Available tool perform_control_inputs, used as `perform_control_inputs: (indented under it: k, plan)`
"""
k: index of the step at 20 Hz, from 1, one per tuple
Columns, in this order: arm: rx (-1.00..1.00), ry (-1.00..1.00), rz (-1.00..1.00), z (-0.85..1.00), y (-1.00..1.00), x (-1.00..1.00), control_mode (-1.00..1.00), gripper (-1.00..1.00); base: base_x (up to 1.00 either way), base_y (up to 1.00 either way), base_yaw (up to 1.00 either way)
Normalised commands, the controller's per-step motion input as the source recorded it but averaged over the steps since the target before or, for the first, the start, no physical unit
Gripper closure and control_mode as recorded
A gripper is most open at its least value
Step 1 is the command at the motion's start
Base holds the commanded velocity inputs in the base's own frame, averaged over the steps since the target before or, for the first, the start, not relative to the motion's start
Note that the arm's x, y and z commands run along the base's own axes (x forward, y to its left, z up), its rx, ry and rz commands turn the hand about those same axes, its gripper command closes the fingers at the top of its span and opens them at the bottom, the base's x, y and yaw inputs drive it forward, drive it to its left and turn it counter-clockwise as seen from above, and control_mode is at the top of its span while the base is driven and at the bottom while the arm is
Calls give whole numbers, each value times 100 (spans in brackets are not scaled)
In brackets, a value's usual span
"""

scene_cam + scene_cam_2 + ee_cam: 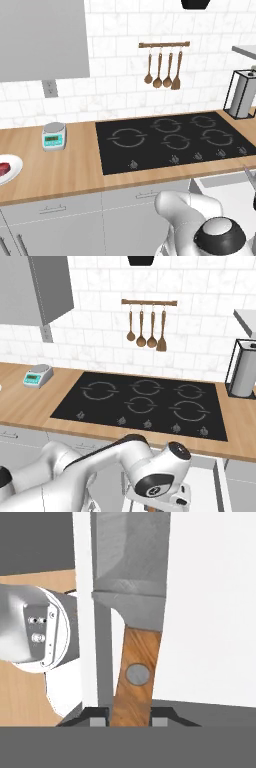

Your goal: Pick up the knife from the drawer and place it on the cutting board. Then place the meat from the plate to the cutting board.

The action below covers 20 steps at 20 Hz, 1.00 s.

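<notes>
In the hand view the knife runs up from the bottom, with a brown wooden handle, one grey rivet and a pale grey blade above. My gripper is shut on the handle's lower end, one dark fingertip on each side. Behind the knife is the white inside of the open drawer. The drawer stands open below the counter at the right. At the counter's far left the white plate holds the red meat. The cutting board is out of view.
A black cooktop fills the middle of the wooden counter. A small kitchen scale stands left of it and a paper towel holder at the right. Wooden utensils hang on the tiled wall.
</notes>
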Motion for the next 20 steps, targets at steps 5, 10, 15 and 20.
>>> perform_control_inputs:
  k: [5,10,15,20]
  plan:
    - [0,-7,12,86,71,13,-100,100,0,0,0]
    - [0,-7,12,77,54,15,-100,100,0,0,0]
    - [0,-9,8,57,43,17,-100,100,0,0,0]
    - [0,-4,1,43,35,40,-100,100,0,0,0]
